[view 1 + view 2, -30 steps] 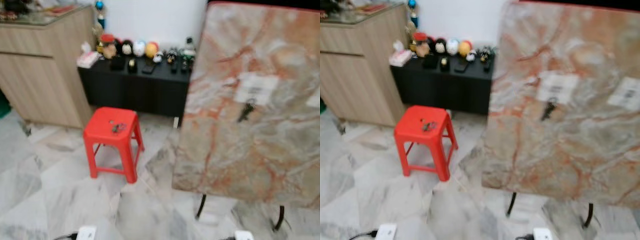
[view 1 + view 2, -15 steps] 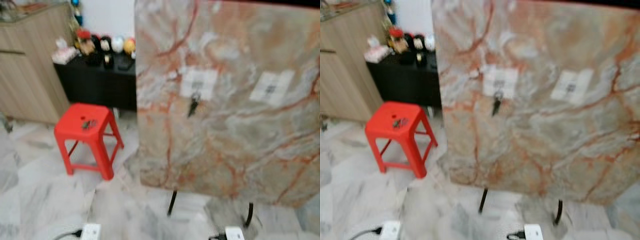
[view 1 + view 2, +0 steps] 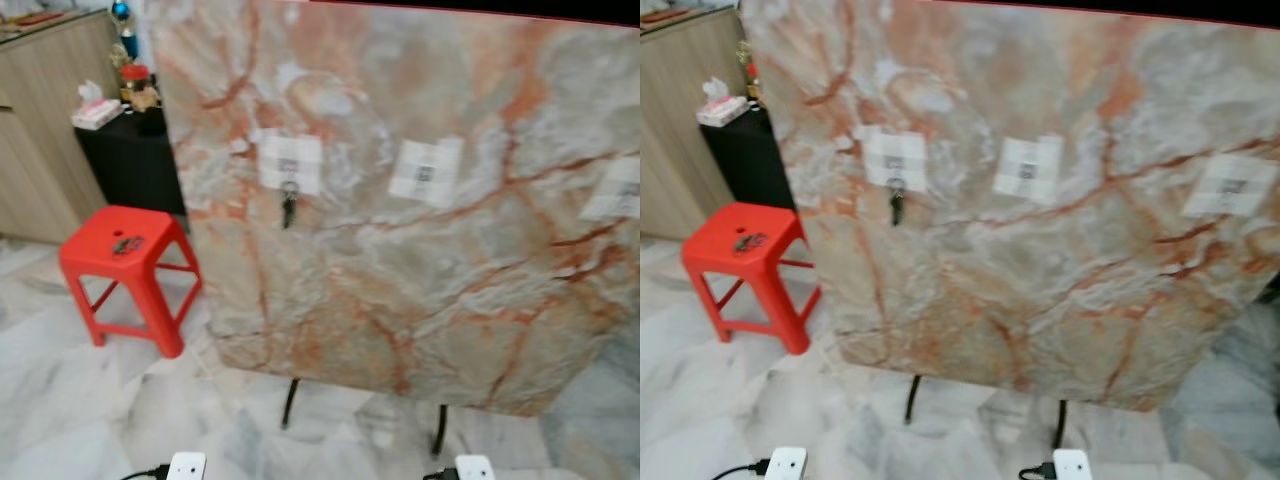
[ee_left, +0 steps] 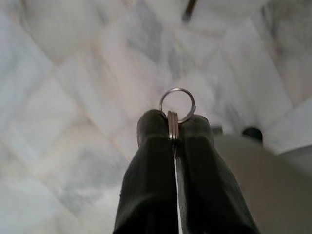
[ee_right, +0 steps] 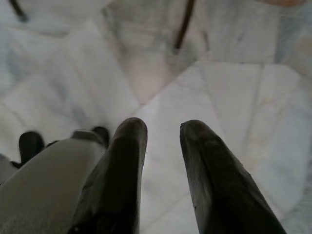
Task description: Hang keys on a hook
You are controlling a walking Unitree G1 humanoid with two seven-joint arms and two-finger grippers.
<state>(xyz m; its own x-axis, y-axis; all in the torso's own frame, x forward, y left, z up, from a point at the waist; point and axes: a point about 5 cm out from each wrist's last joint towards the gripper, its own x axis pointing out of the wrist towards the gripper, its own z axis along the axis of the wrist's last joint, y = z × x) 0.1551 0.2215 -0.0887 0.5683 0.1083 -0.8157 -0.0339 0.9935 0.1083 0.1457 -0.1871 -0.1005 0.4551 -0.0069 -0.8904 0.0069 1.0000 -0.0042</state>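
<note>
1. A key ring (image 4: 177, 104) is pinched between the two black fingers of the left gripper (image 4: 173, 127), its silver loop standing clear above the fingertips; the gripper is seen over the pale marble floor (image 4: 73, 97).
2. The right gripper (image 5: 163, 134) is held slightly parted with nothing between its fingers, likewise over the floor.
3. A marble-patterned board (image 3: 400, 260) is stood upright on thin dark legs (image 3: 289, 403); three pale square hook pads are fixed to it in a row.
4. A dark bunch of keys (image 3: 288, 207) is hung from the leftmost pad (image 3: 290, 163); the middle pad (image 3: 425, 171) and the right pad (image 3: 1230, 185) are seen bare.
5. A red plastic stool (image 3: 125, 270) is set just beside the board's left edge; a small dark item (image 3: 126, 244) is lying on its seat.
6. A black cabinet (image 3: 135, 160) and a wooden counter (image 3: 40, 120) are placed behind the stool; a tissue pack (image 3: 96, 112) is resting on the cabinet.
</note>
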